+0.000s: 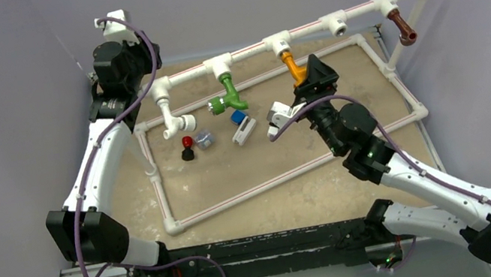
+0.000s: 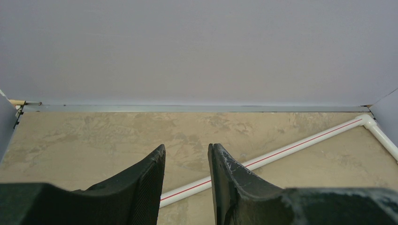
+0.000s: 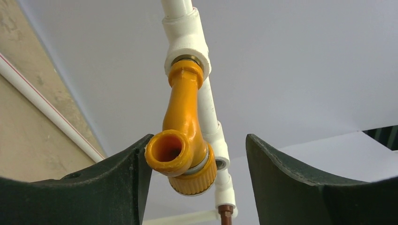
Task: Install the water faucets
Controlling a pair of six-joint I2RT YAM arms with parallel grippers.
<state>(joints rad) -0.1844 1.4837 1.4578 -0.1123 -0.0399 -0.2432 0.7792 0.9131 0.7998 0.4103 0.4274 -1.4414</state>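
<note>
Orange glossy plastic is catching the eye overhead: the bent orange faucet is hanging from a white pipe rail, the green faucet hanging further left and the brown faucet at the far end. At the left wrist, the left gripper is standing slightly parted, holding nothing (mottled tan tabletop beyond). At the right wrist, the right gripper is gaping around the orange faucet, one curved finger just beside its round spout.

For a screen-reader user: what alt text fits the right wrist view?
An orange faucet hangs from a white pipe tee, between the open fingers of the right gripper. A brown faucet shows farther along the pipe.
</note>
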